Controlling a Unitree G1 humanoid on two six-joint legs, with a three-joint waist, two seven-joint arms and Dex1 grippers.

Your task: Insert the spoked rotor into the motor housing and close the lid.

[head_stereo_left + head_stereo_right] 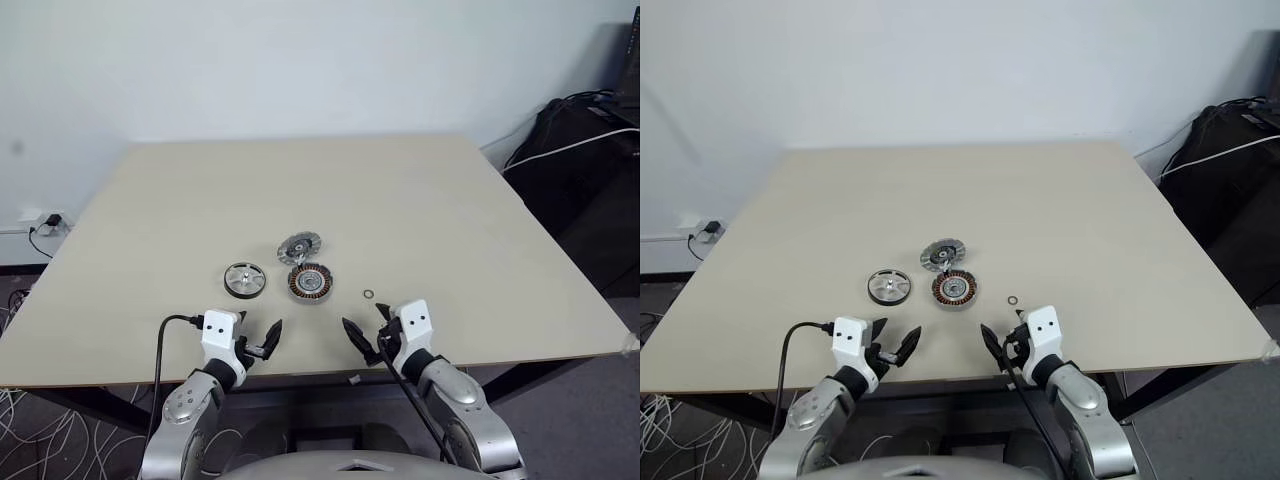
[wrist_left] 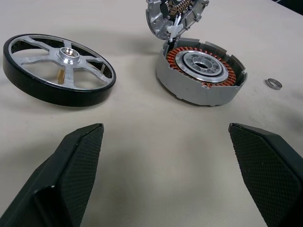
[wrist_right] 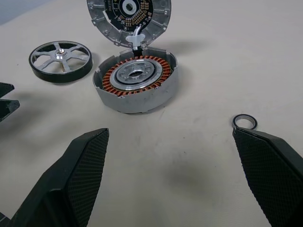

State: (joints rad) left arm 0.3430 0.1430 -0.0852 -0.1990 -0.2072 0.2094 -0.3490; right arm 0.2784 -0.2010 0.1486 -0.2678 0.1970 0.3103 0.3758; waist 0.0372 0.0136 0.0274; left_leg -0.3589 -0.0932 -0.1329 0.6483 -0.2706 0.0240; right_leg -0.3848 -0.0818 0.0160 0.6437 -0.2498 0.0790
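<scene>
On the beige counter (image 1: pixel 420 200) three motor parts lie grouped near the middle, toward the near edge. The spoked rotor (image 1: pixel 244 280) lies flat on the left of the group, silver spokes and hub facing up inside its dark rim, apart from the other two. The motor housing (image 1: pixel 310 283) sits just to its right, open side up, showing the ring of copper windings around a silvery centre. The lid (image 1: pixel 298 247) is on the far side of the housing, right beside it; in the wrist views it stands tilted up against the housing's far rim with its inner face and a small circuit board showing, and a white wire runs from it down into the housing. A tiny metal ring (image 1: pixel 368 294) lies on the counter to the right of the housing.

The left end effector (image 1: pixel 260 346) hovers over the near edge of the counter, fingers spread wide and holding nothing. The right end effector (image 1: pixel 366 337) hovers beside it to the right, likewise spread wide and empty. Both point toward the parts, well short of them.
</scene>
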